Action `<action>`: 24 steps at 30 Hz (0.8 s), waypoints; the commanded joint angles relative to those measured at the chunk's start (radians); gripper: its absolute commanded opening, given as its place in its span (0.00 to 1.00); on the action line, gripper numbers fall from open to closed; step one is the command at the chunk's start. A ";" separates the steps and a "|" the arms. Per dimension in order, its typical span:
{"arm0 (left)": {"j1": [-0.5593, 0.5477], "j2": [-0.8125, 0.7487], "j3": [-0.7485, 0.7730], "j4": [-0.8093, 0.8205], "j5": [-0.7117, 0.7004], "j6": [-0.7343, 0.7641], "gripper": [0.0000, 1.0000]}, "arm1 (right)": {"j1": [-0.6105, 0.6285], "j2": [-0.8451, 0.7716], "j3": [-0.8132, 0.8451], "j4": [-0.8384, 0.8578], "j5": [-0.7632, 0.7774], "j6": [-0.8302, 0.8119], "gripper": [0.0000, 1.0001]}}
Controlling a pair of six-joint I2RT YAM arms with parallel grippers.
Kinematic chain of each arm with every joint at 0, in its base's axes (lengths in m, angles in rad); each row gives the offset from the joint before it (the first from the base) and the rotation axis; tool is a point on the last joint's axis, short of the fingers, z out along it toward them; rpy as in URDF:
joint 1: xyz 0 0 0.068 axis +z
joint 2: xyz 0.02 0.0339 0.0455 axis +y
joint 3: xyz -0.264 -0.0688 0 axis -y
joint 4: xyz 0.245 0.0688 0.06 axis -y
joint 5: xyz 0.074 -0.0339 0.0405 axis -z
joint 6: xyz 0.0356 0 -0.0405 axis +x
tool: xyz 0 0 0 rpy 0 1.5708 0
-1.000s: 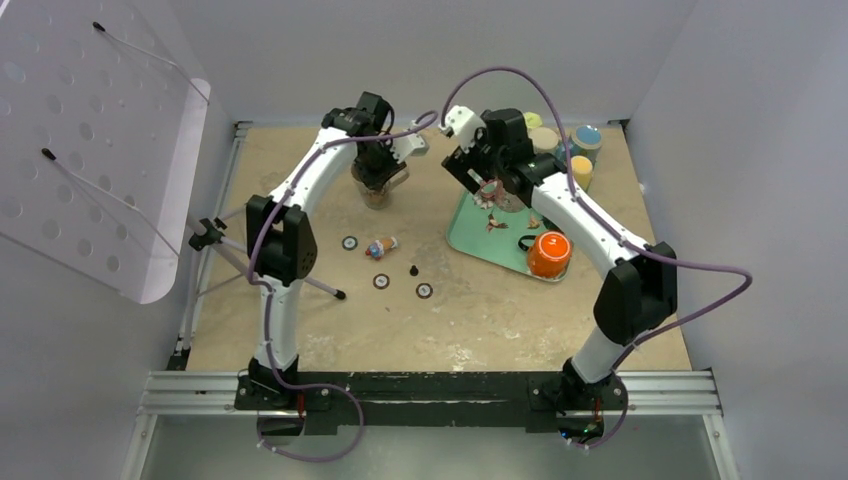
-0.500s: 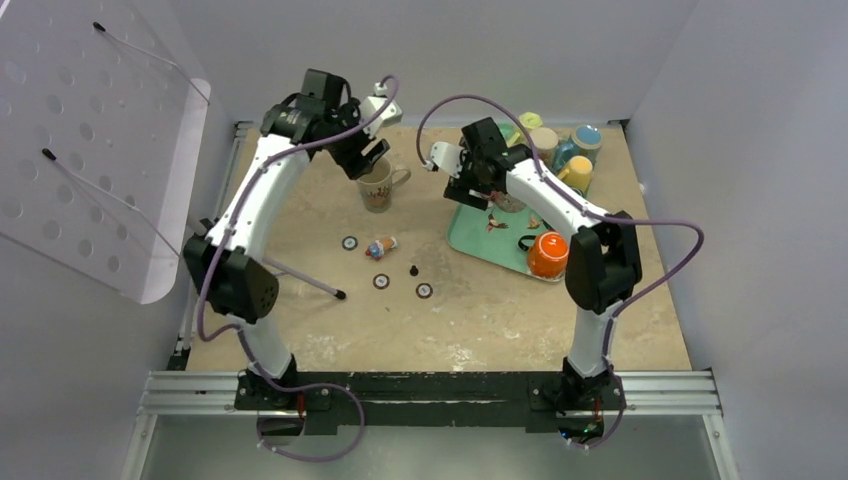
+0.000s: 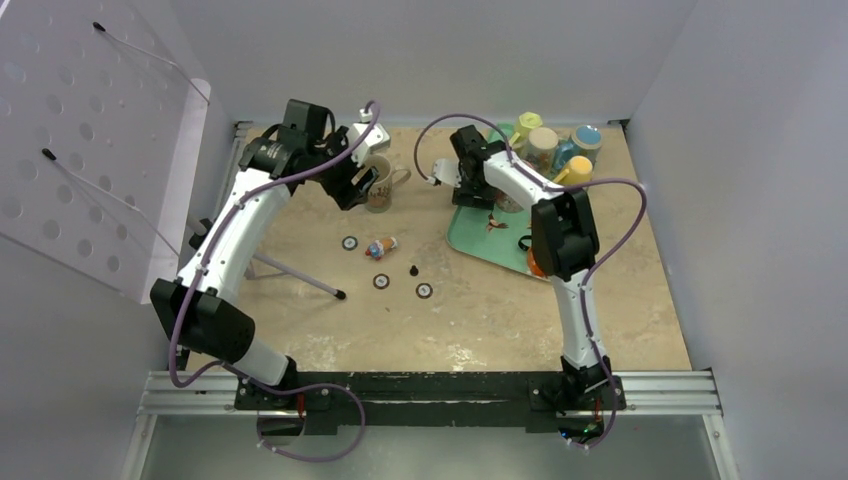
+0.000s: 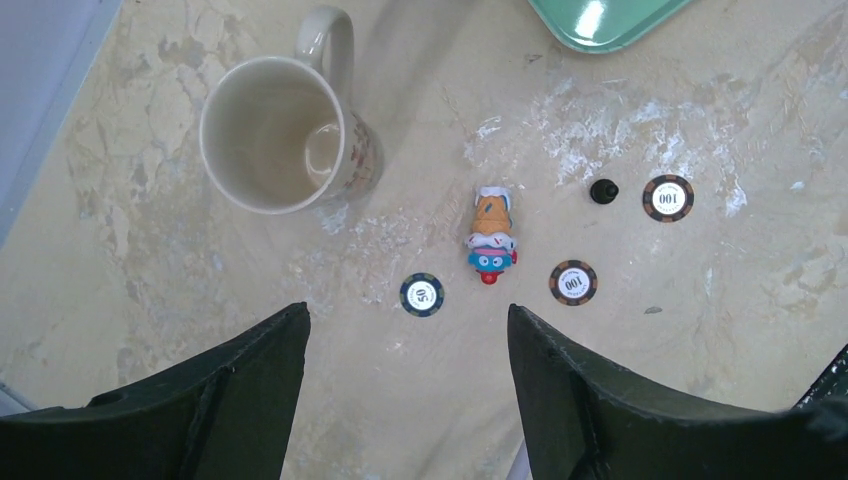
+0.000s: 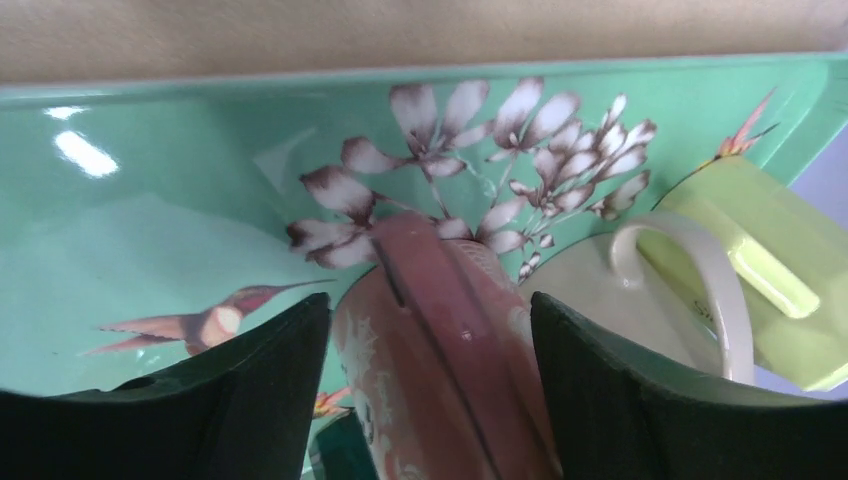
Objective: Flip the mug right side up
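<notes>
A cream mug (image 3: 381,187) (image 4: 290,135) stands upright on the table, mouth up, handle toward the tray. My left gripper (image 3: 347,184) (image 4: 405,315) is open and empty, just to the mug's left and apart from it. My right gripper (image 3: 489,194) (image 5: 430,300) is low over the green tray (image 3: 478,240) (image 5: 150,200). A reddish-pink patterned mug (image 5: 440,340) sits between its open fingers, which lie close to the mug's sides. The top view hides that mug under the gripper, and I cannot tell which way up it is.
A white mug (image 5: 600,290) and a lime-green cup (image 5: 760,270) sit beside the pink one. An orange mug (image 3: 537,266) rests on the tray's near end. Several cups (image 3: 545,145) crowd the back right. Poker chips (image 4: 421,294) and a toy figure (image 4: 492,235) lie mid-table, and a tripod (image 3: 290,275) stands at the left.
My left gripper let go of the cream mug and drew back to the left, leaving it upright. The right gripper moved onto the pink mug, its fingers narrowing.
</notes>
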 commanded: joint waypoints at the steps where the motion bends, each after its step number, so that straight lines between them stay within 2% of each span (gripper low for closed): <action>1: 0.007 -0.023 -0.007 0.025 0.035 0.000 0.75 | -0.025 -0.034 0.066 -0.029 0.010 -0.043 0.65; 3: 0.007 -0.022 -0.007 0.027 0.035 0.000 0.75 | -0.029 -0.020 0.078 -0.037 -0.010 -0.042 0.49; 7: 0.007 -0.034 -0.012 0.032 0.035 0.000 0.75 | -0.029 -0.008 0.077 -0.053 -0.007 -0.031 0.24; 9: 0.007 -0.039 -0.013 0.030 0.047 -0.002 0.75 | -0.024 -0.017 0.073 -0.047 -0.004 -0.019 0.00; 13: 0.007 -0.050 -0.010 0.009 0.107 -0.028 0.75 | -0.001 -0.101 0.071 0.013 -0.051 0.039 0.00; 17: 0.007 -0.075 -0.009 -0.016 0.198 -0.076 0.75 | 0.027 -0.255 0.028 0.137 -0.049 0.172 0.00; 21: 0.007 -0.106 -0.006 -0.036 0.344 -0.130 0.75 | 0.029 -0.523 -0.180 0.380 -0.176 0.330 0.00; 24: 0.007 -0.128 -0.011 -0.025 0.470 -0.161 0.78 | 0.031 -0.763 -0.412 0.657 -0.303 0.497 0.00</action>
